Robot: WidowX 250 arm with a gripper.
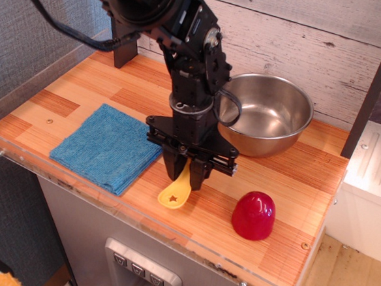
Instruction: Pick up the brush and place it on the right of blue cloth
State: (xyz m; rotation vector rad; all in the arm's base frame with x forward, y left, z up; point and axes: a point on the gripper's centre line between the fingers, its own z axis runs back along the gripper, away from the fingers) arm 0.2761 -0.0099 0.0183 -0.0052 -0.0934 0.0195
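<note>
The yellow brush (175,193) lies with its rounded handle and star-shaped hole toward the front, just right of the blue cloth (109,146). Its bristle end is hidden between the fingers. My gripper (186,176) points down and is closed around the brush's upper end, with the handle tip at or close to the wooden counter. The blue cloth lies flat and folded on the left part of the counter, a small gap from the brush.
A steel bowl (269,113) stands behind the gripper to the right. A red dome-shaped cup (254,215) sits upside down at the front right. A clear acrylic rim (76,187) runs along the counter's front edge. A dark post (122,43) stands at back left.
</note>
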